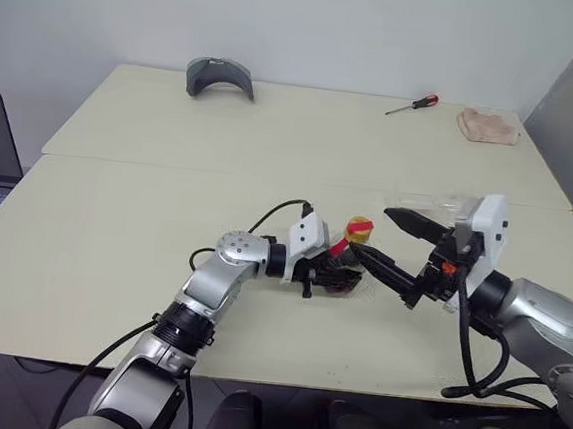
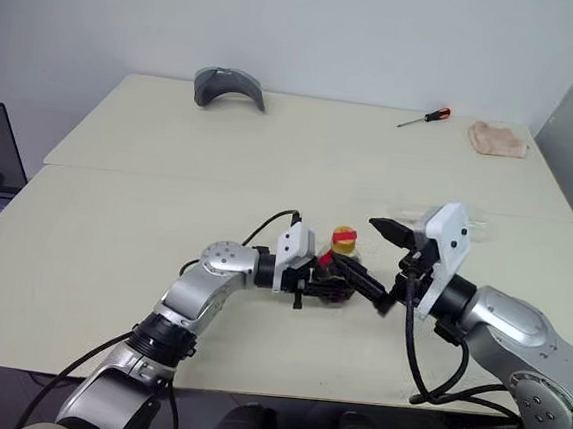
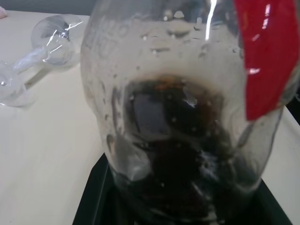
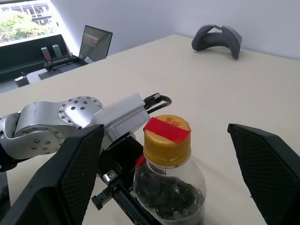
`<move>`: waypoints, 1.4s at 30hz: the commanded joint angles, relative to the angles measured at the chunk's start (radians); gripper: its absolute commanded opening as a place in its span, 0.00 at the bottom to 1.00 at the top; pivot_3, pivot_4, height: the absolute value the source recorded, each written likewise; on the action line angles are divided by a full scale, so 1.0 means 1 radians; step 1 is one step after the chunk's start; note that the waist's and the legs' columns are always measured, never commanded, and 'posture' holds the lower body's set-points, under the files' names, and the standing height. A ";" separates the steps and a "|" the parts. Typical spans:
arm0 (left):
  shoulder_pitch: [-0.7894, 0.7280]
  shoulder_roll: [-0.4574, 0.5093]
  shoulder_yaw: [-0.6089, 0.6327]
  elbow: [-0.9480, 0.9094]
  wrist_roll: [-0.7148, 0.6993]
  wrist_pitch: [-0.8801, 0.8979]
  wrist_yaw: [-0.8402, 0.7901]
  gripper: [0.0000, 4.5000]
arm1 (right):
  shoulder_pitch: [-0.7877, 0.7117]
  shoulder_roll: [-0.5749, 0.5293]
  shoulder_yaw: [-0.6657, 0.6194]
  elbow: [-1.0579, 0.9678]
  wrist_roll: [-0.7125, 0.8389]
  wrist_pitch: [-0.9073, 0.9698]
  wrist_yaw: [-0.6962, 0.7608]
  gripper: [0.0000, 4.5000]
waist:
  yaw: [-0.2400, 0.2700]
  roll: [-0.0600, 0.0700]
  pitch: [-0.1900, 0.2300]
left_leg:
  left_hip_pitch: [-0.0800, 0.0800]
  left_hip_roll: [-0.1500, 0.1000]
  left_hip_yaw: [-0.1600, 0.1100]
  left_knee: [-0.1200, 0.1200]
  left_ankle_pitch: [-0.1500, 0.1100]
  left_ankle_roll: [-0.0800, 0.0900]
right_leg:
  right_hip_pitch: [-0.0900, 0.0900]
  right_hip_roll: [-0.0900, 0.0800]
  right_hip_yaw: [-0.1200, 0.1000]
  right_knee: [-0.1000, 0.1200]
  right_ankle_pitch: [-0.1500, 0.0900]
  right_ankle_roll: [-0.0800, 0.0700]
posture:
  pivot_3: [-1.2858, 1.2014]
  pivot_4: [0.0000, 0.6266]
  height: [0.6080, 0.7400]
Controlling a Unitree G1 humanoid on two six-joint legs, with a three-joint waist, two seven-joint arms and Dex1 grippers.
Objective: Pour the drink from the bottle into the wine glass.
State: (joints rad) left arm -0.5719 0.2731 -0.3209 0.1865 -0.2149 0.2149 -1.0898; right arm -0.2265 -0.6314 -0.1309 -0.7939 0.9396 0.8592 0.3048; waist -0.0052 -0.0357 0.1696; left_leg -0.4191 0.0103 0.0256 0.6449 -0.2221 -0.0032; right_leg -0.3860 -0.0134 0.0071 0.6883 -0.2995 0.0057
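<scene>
Left hand (image 2: 333, 277) grips bottle (image 4: 169, 180) at frame centre, cap (image 4: 167, 135) still on. Right hand (image 1: 389, 245) wide open beside it. Wine glass (image 3: 44, 51) lies on surface (image 1: 115, 220).

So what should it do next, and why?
Probably bring the open right gripper onto the yellow cap and twist it off: the left gripper holds the bottle upright, still capped, and the wine glass lies on its side.

wine glass (image 3: 44, 47) — foot cut off
</scene>
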 commanded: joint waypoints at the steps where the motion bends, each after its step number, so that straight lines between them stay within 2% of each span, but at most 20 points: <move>1: -0.022 -0.015 -0.003 -0.012 -0.003 -0.027 -0.014 0.31 | -0.010 0.010 0.003 -0.003 -0.024 -0.026 -0.013 1.00 | 0.000 0.000 0.000 | 0.000 0.000 0.000 0.000 0.000 0.000 | 0.000 0.000 0.000 0.000 0.000 0.000 | 0.52 0.24 1.00; 9: -0.009 -0.026 -0.009 -0.020 0.007 -0.031 -0.009 0.30 | 0.015 0.042 0.036 0.000 -0.046 -0.052 0.006 1.00 | 0.000 0.000 0.000 | 0.000 0.000 0.000 0.000 0.000 0.000 | 0.000 0.000 0.000 0.000 0.000 0.000 | 0.52 0.24 1.00; 12: -0.005 -0.022 -0.015 -0.024 0.018 -0.037 -0.014 0.29 | 0.016 0.052 0.048 0.004 -0.062 -0.060 0.010 0.86 | 0.000 0.000 0.000 | 0.000 0.000 0.000 0.000 0.000 0.000 | 0.000 0.000 0.000 0.000 0.000 0.000 | 0.52 0.24 1.00; 19: 0.008 -0.015 -0.024 -0.034 0.029 -0.040 -0.010 0.27 | 0.004 0.056 0.066 0.026 -0.097 -0.082 0.032 0.29 | 0.000 0.000 0.000 | 0.000 0.000 0.000 0.000 0.000 0.000 | 0.000 0.000 0.000 0.000 0.000 0.000 | 0.52 0.24 1.00; 20: 0.010 -0.014 -0.024 -0.036 0.030 -0.039 -0.009 0.27 | 0.003 0.056 0.068 0.030 -0.102 -0.084 0.036 0.26 | 0.000 0.000 0.000 | 0.000 0.000 0.000 0.000 0.000 0.000 | 0.000 0.000 0.000 0.000 0.000 0.000 | 0.52 0.24 1.00; 28: 0.018 -0.005 -0.026 -0.055 0.033 -0.038 -0.013 0.23 | -0.025 -0.020 0.085 0.084 -0.140 -0.100 0.170 0.26 | 0.000 0.000 0.000 | 0.000 0.000 0.000 0.000 0.000 0.001 | 0.000 0.001 0.000 0.000 0.000 0.000 | 0.52 0.24 1.00; 30: 0.018 0.000 -0.034 -0.064 0.035 -0.049 -0.027 0.23 | -0.065 -0.085 0.097 0.156 -0.159 -0.121 0.296 0.26 | 0.000 0.000 0.000 | 0.000 0.000 0.000 0.000 0.000 0.001 | 0.000 0.001 0.000 0.000 0.000 0.000 | 0.52 0.24 1.00; 35: 0.020 0.008 -0.055 -0.099 0.033 -0.067 -0.059 0.22 | -0.226 -0.254 0.193 0.446 -0.244 -0.237 0.714 0.26 | 0.000 0.000 0.000 | 0.000 0.000 0.000 0.000 -0.001 0.002 | 0.000 0.001 0.000 -0.001 0.000 0.000 | 0.52 0.24 1.00; 39: 0.031 0.016 -0.067 -0.114 0.036 -0.082 -0.072 0.22 | -0.368 -0.278 0.268 0.643 -0.317 -0.290 0.894 0.26 | -0.003 0.001 0.000 | 0.000 0.001 0.000 0.000 -0.001 0.002 | 0.000 0.002 0.001 -0.002 0.000 0.000 | 0.52 0.24 1.00; 42: 0.037 0.016 -0.073 -0.105 0.048 -0.101 -0.064 0.22 | -0.406 -0.290 0.264 0.643 -0.275 -0.224 0.946 0.26 | -0.001 0.001 0.000 | 0.000 0.001 0.000 0.001 -0.001 0.002 | 0.000 0.002 0.001 -0.001 0.000 0.000 | 0.52 0.24 1.00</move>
State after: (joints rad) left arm -0.5348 0.2882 -0.3969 0.1530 -0.1529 0.1673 -1.1287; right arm -0.6259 -0.8865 0.1590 -0.1820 0.6857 0.5978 1.2380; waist -0.0060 -0.0350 0.1701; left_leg -0.4187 0.0117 0.0251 0.6454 -0.2234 -0.0008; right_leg -0.3860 -0.0116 0.0073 0.6872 -0.2993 0.0054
